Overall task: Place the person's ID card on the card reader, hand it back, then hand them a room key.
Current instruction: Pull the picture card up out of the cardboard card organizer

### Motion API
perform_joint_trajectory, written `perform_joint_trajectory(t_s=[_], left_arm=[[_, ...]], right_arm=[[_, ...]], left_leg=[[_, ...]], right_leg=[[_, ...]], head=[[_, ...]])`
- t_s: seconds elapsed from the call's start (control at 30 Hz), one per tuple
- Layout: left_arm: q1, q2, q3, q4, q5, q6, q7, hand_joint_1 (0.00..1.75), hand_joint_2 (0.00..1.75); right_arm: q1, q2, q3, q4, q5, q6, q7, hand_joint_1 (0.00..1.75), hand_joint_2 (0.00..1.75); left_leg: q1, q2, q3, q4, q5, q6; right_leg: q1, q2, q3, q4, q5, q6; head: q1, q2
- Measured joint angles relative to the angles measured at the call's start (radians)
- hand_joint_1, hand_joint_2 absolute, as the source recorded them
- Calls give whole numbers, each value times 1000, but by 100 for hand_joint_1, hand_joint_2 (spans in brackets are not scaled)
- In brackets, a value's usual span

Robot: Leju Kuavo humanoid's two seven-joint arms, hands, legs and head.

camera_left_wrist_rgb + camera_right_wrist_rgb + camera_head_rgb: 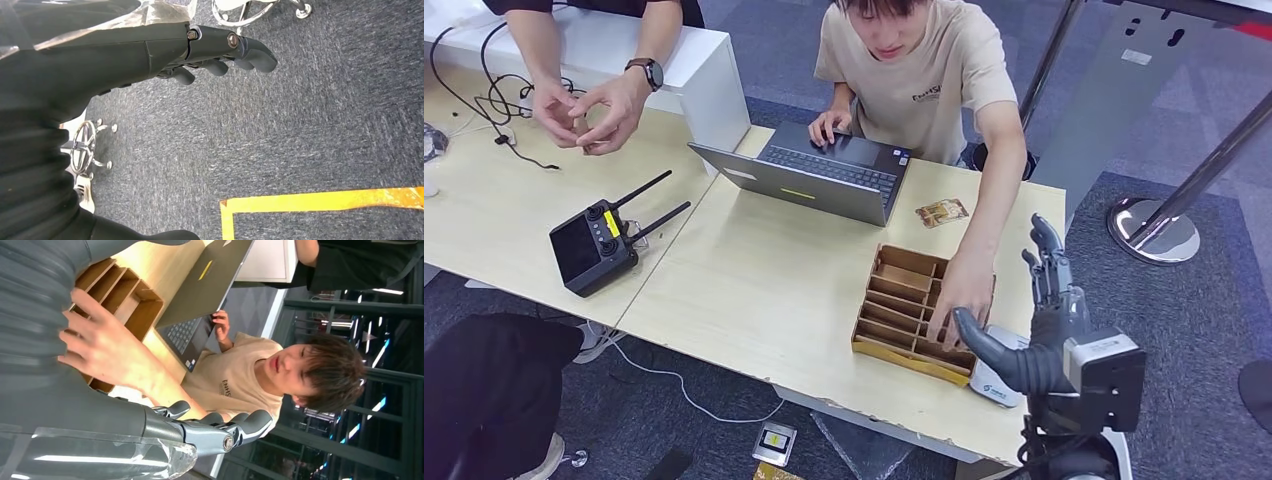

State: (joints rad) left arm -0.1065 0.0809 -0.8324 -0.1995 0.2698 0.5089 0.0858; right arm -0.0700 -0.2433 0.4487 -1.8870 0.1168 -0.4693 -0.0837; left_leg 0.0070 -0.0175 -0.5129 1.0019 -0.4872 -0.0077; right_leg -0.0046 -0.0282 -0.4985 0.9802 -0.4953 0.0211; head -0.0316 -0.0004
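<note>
My right hand is raised at the table's right front corner, fingers straight and apart, holding nothing; the right wrist view shows the same empty hand. Its thumb crosses over a white card reader lying on the table edge. The seated person's hand reaches down onto the near end of a wooden slotted box, just left of my hand. A small patterned card lies flat on the table beside the laptop. My left hand hangs over dark carpet with nothing in it.
An open grey laptop stands in front of the person. A black remote controller lies at the left. A second person's hands work at the far left. A chrome stanchion base stands on the floor at the right.
</note>
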Motion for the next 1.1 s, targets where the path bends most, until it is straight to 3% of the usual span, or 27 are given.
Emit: perform_joint_trajectory(t_s=[0.4,0.67,0.8,0.93,1.1], left_arm=[[0,0,0,0,0,-2,16,0,175],[0,-2,0,0,-6,-2,32,0,175],[0,-5,0,0,-9,-2,32,0,175],[0,-8,0,0,-11,-2,28,0,175],[0,-10,0,0,-13,-3,28,0,175]], right_arm=[[31,-40,-5,16,141,-45,52,0,175],[59,-56,6,32,446,-92,187,0,175],[57,-62,28,47,529,-90,225,0,175],[43,-68,56,68,576,-80,246,0,0],[27,-77,90,101,590,-70,255,0,0]], left_leg=[[0,0,0,0,0,0],[0,0,0,0,0,0],[0,0,0,0,0,0],[0,0,0,0,0,0],[0,0,0,0,0,0]], right_leg=[[0,0,0,0,0,0],[0,0,0,0,0,0],[0,0,0,0,0,0],[0,0,0,0,0,0],[0,0,0,0,0,0]], head=[[0,0],[0,0],[0,0],[0,0],[0,0]])
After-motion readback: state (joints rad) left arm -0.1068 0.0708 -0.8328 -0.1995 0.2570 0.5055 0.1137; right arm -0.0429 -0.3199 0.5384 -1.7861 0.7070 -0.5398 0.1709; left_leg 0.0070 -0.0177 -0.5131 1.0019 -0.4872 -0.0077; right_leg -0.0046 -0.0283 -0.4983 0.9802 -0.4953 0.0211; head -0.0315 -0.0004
